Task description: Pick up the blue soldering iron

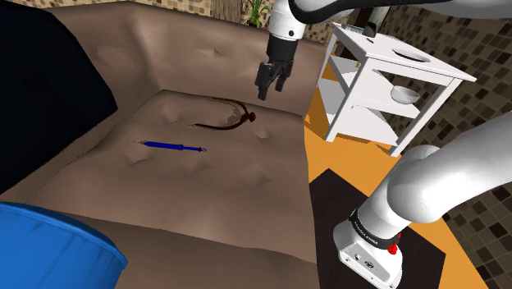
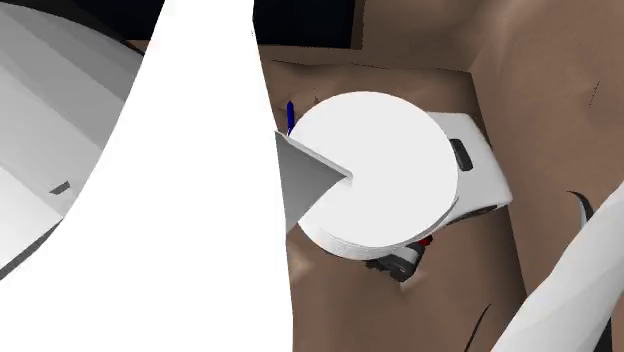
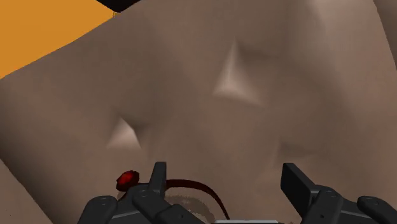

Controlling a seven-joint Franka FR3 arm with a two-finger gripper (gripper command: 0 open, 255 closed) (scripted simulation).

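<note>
A thin blue soldering iron [image 1: 172, 147] lies flat on the brown tufted couch seat [image 1: 164, 189], toward the shoulder view's left. A bit of it, the blue soldering iron [image 2: 290, 113], peeks past the arm in the second exterior view. My black gripper [image 1: 269, 87] hangs above the seat's back, up and to the right of the iron, well apart from it. In the wrist view the gripper [image 3: 224, 178] is open, its fingers [image 3: 158, 175] wide apart with nothing between them.
A dark red curved cord with a red bead [image 1: 252, 117] lies on the seat below the gripper, also the red bead [image 3: 127, 179]. A white shelf table [image 1: 386, 82] stands on the orange floor at right. A blue bin [image 1: 57, 250] sits at lower left.
</note>
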